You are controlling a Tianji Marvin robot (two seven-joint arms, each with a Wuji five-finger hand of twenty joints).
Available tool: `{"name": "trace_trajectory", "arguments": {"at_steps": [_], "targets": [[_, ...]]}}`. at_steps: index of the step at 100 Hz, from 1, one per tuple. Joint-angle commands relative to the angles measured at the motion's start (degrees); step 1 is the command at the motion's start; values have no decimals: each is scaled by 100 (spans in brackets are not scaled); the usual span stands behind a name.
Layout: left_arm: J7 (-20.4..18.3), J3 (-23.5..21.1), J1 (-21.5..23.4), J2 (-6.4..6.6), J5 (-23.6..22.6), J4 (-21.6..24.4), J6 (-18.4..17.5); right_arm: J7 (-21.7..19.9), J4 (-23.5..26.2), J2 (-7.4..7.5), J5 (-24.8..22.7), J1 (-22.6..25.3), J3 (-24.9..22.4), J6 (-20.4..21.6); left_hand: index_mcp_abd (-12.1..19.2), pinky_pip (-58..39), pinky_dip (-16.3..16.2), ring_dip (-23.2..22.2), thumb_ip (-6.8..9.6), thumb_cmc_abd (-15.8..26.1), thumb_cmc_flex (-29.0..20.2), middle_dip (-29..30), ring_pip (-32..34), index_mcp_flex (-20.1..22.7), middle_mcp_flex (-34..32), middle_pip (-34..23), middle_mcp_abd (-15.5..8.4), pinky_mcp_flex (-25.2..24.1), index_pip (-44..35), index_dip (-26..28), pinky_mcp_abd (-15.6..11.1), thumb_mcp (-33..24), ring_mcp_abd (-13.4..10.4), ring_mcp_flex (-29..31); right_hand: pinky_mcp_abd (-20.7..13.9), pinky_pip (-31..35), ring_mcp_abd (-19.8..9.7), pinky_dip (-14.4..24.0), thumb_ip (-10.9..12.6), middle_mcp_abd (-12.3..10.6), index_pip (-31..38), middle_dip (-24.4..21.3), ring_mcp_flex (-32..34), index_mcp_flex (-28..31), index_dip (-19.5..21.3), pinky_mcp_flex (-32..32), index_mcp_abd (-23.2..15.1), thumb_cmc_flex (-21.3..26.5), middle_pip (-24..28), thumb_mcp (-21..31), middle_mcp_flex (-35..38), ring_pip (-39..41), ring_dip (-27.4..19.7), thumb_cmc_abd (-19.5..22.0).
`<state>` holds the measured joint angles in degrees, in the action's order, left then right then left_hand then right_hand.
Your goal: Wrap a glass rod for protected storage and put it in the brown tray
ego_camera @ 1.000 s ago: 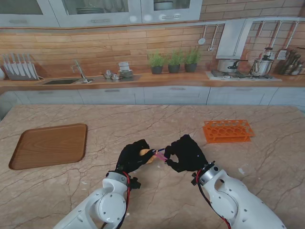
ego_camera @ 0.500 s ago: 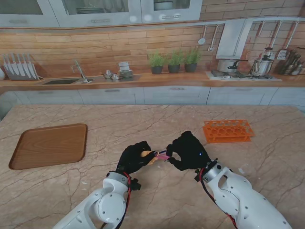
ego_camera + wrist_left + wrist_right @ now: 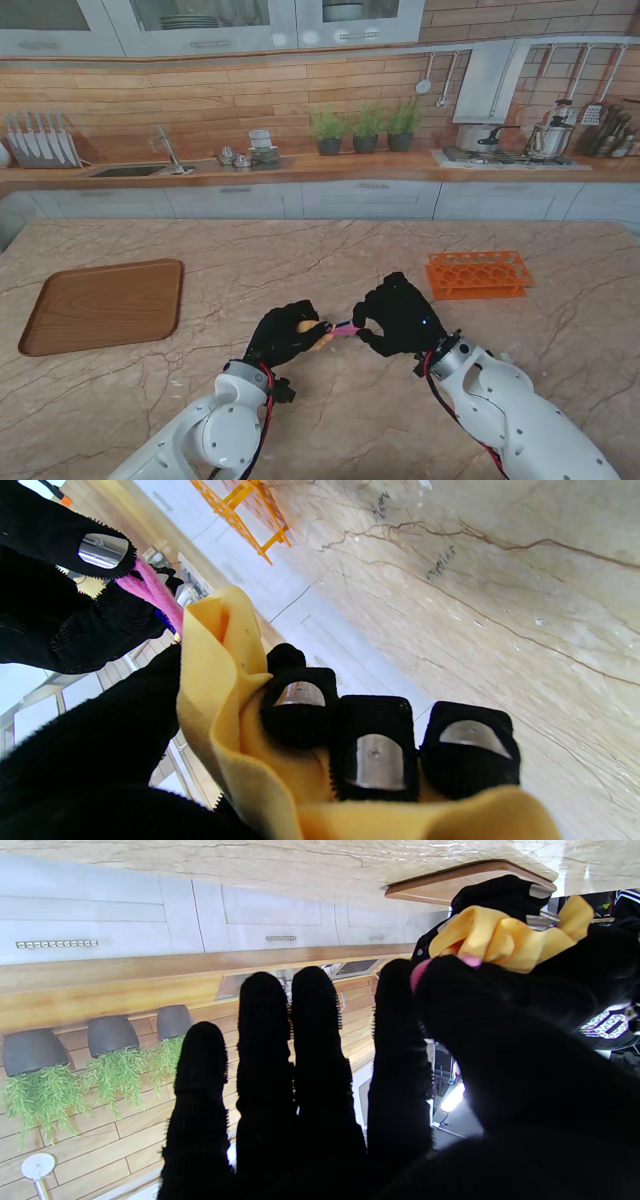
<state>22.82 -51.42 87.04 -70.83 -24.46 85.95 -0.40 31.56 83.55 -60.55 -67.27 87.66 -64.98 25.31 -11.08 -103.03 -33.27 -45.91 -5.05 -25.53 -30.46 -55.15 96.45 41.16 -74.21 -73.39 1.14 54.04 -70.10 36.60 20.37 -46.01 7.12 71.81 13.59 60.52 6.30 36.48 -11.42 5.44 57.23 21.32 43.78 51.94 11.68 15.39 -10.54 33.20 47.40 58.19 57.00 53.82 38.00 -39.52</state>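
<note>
Both black-gloved hands meet above the marble table in front of me. My left hand [image 3: 285, 334] is shut on a bunched yellow cloth [image 3: 225, 680], which also shows in the right wrist view as yellow cloth [image 3: 505, 937]. A pink band stretches from the cloth toward my right hand [image 3: 400, 318], which pinches its end between thumb and forefinger. In the left wrist view the pink band [image 3: 155, 592] runs from the cloth into the right fingertips [image 3: 102, 550]. The brown tray [image 3: 103, 304] lies far to the left, with nothing on it.
An orange tube rack [image 3: 477, 274] stands to the right, farther from me than the hands. The back counter carries a sink [image 3: 130, 171], potted plants [image 3: 366, 129] and a stove [image 3: 510, 155]. Bare marble table [image 3: 300, 260] lies between the hands and the tray.
My right hand has shifted slightly right and away from me, keeping its pinch on the pink band. The left hand and cloth stayed nearly in place.
</note>
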Motion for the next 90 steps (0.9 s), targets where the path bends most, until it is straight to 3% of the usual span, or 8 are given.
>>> {"name": "trace_trajectory", "arguments": {"at_steps": [1,90], "targets": [[-19,-6,48,6,22,29,27,24,8,11,-26,-2,-11,46,8,-841,11,-60,515,-256,-1044,-134,544,-12,-210,-1043,-863,126,-117,-2,-9,-598,-680,110,35,181,-155,-82,24,-9,327,-76,-29,142,145,-5,-284,267,46,229,-62,149,47,-190],[-373,-13,42,81,147,91,-84,-44,-242,-15,129,-311,152,258,16,-873,26,-57,489,-300,-1003,-153,581,41,-244,-1028,-859,174,-89,22,29,-679,-654,108,-15,212,-250,-155,-114,-62,378,-38,-72,-182,489,5,-507,534,52,72,-262,149,20,129]]}}
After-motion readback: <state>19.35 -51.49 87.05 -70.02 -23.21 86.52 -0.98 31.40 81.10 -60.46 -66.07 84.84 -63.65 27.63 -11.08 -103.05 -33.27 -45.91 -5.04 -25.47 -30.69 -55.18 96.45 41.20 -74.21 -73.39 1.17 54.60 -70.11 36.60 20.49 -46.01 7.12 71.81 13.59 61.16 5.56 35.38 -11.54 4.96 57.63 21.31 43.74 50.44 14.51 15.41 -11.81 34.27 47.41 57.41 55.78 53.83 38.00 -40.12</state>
